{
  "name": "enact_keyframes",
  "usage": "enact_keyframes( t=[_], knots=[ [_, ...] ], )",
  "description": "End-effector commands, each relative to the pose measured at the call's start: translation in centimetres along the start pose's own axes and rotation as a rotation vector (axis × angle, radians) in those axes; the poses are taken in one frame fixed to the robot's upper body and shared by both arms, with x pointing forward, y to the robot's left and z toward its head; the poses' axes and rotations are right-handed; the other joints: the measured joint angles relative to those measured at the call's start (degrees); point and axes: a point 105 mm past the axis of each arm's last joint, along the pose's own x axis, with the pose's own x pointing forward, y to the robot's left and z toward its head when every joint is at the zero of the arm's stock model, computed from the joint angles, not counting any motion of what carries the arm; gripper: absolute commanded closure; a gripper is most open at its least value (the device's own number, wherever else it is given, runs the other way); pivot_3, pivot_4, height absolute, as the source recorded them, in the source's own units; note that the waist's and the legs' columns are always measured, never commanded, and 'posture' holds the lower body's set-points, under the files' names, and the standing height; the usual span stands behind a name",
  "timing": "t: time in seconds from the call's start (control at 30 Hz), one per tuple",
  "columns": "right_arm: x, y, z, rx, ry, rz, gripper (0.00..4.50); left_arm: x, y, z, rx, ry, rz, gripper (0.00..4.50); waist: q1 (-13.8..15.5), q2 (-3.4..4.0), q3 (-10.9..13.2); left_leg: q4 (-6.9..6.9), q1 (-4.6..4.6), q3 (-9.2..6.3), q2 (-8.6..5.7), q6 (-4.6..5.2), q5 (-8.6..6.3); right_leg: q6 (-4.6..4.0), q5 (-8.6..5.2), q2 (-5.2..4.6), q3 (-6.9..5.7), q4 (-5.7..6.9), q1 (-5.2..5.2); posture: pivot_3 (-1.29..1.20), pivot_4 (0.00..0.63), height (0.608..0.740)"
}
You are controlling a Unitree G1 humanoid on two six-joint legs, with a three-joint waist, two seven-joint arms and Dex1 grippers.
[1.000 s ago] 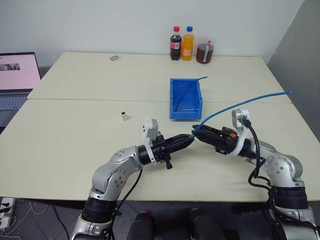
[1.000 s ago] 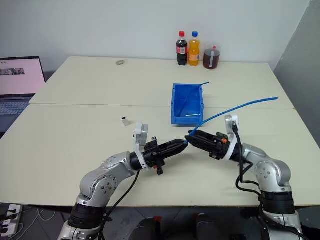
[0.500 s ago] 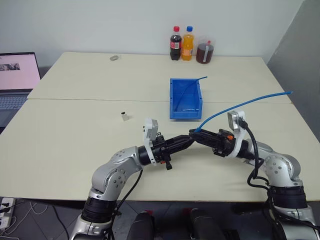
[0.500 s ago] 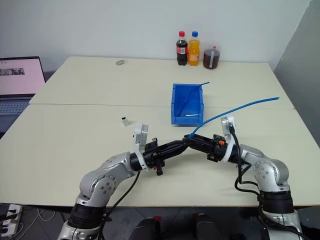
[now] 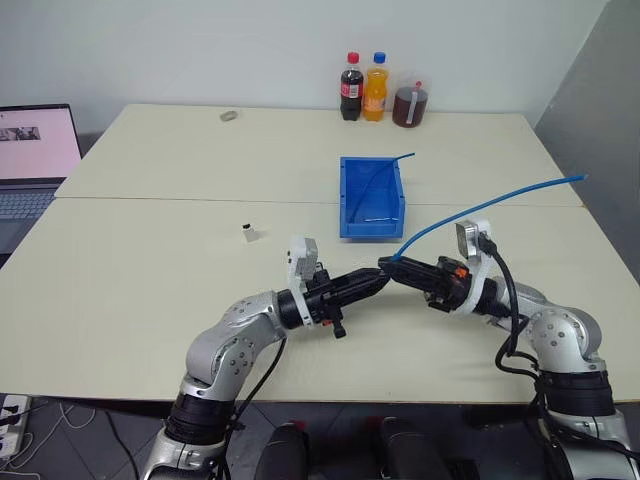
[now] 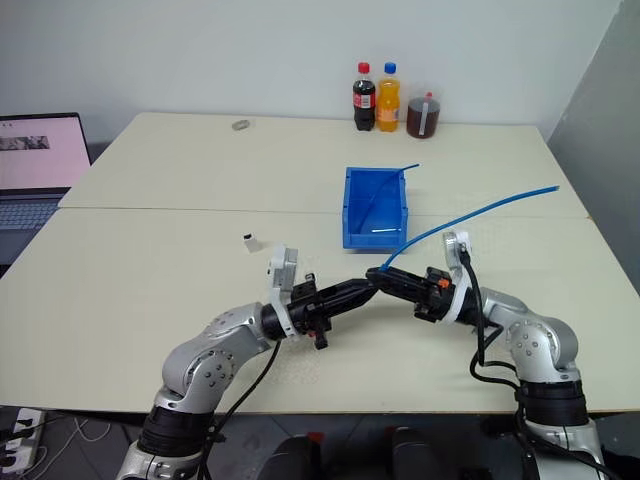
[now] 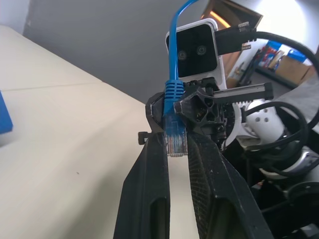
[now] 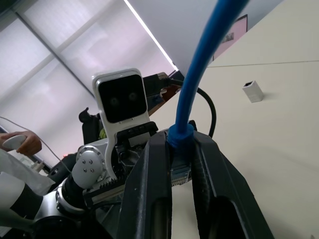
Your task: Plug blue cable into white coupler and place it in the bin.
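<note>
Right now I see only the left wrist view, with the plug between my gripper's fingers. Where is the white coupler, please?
Observer: The white coupler stands alone on the table, to the robot's left of the left gripper; nothing holds it.
Operator: And where is the bin?
Observer: The bin sits on the table beyond both grippers, with another thin blue cable lying in it.
Operator: Where does the rest of my cable go?
Observer: The blue cable rises from the right gripper toward the robot's right, and its far end hangs in the air.
</note>
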Motion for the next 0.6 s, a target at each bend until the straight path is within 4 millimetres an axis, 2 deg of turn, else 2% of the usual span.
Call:
enact_keyframes(
  t=[0.03,0.27,0.4,0.5,0.6],
  knots=[
    [0.1,0.9,0.7,-0.035,-0.015,0.030,4.26,0.1,0.5,0.8,0.054,-0.026,0.042,3.55,-0.01,0.00,0.00,-0.01,0.00,0.00,0.00,0.00,0.00,0.00,0.00,0.00,0.00,0.00,-0.01,0.00,0.150,0.740],
    [0.1,0.7,0.7,-0.041,-0.011,0.019,4.27,0.0,0.7,0.6,0.077,0.006,0.045,2.01,-0.02,0.00,0.00,-0.01,-0.01,0.00,0.00,0.00,0.00,0.01,-0.01,0.00,0.00,-0.01,-0.01,0.00,0.150,0.740],
    [-0.1,-0.1,1.2,-0.070,-0.028,-0.033,4.27,-0.4,1.3,0.1,0.133,0.042,0.081,1.18,-0.02,0.00,0.00,-0.01,0.00,0.00,0.00,0.00,0.00,0.01,0.00,0.00,0.00,-0.01,-0.01,0.00,0.150,0.740],
    [-0.5,-0.7,1.8,-0.101,-0.041,-0.075,4.27,-0.8,1.5,-0.2,0.149,0.057,0.105,1.14,-0.02,0.00,0.00,-0.01,-0.01,0.01,0.00,0.00,0.00,0.01,-0.01,0.00,0.00,-0.01,-0.02,0.00,0.150,0.740],
    [-1.0,-1.2,2.6,-0.157,-0.035,-0.126,4.27,-1.5,2.6,-0.4,0.169,0.057,0.192,1.14,0.00,0.01,0.00,-0.02,-0.02,0.01,0.00,0.00,0.00,0.01,0.00,0.00,0.01,-0.02,-0.02,0.00,0.150,0.740]
  ],
)
